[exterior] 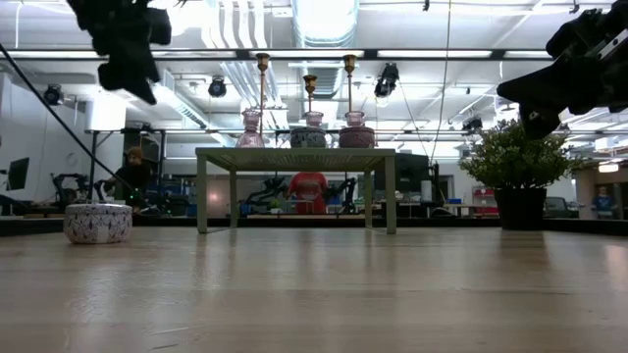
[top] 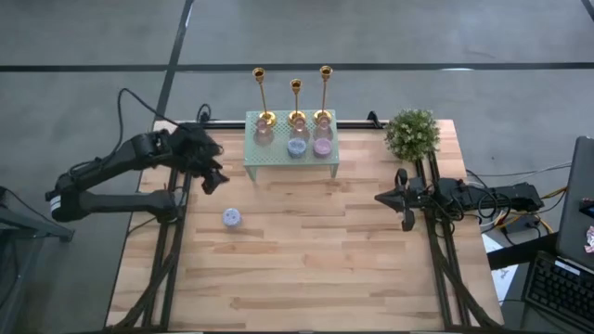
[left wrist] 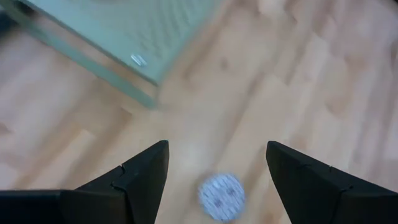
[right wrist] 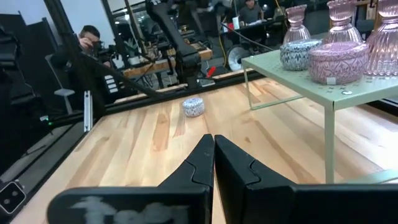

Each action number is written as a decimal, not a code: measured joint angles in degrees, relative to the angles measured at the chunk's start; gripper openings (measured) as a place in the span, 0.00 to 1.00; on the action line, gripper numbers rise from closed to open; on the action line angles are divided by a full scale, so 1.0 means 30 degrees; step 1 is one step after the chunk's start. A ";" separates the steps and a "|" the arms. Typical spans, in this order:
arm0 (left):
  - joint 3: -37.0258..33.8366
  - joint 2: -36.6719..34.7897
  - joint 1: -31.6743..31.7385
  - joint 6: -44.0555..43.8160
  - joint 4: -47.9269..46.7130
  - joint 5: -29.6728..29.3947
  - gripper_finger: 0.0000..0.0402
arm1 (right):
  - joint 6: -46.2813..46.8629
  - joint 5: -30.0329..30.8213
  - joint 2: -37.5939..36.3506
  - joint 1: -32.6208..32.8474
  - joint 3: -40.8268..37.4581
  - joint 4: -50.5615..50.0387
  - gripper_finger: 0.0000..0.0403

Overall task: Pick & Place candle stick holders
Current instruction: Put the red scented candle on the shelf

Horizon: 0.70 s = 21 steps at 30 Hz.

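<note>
Three gold candlesticks [top: 263, 93] [top: 296, 100] [top: 325, 88] stand upright on their round bases at the back of a small pale green table [top: 278, 160], at the far centre. In the low view their stems [exterior: 262, 83] rise behind pink glass pieces. My left gripper [top: 212, 176] is open and empty, in the air left of the green table; it also shows in the low view [exterior: 132, 74] and the left wrist view [left wrist: 217, 168]. My right gripper [top: 404, 198] is shut and empty, at the right, near the plant; its wrist view [right wrist: 214, 146] shows the fingers together.
Pink glass pieces [top: 264, 134] and two round tins, one patterned [right wrist: 300, 53] and one pink [right wrist: 339, 61], stand on the green table in front of the candlesticks. A small blue-white round pot [top: 232, 218] sits on the wooden table. A potted plant [top: 412, 133] stands far right. A person [exterior: 132, 172] is beyond the table.
</note>
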 joint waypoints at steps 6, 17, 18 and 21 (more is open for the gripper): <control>-0.2050 0.0000 -0.0569 -0.0388 0.0037 0.1442 0.68 | 0.0000 0.0000 0.0000 0.0000 0.0000 0.0000 0.02; -0.5307 0.0285 -0.2008 -0.4658 0.0608 0.1135 0.68 | 0.0000 0.0000 0.0007 0.0000 0.0000 0.0022 0.02; -0.5541 0.0360 -0.2010 -0.4728 0.0767 0.1045 0.68 | 0.0000 0.0000 0.0000 0.0000 0.0000 0.0022 0.02; -0.6303 0.0520 -0.2010 -0.5098 0.1690 0.1049 0.68 | 0.0000 0.0000 0.0007 0.0000 0.0000 0.0029 0.02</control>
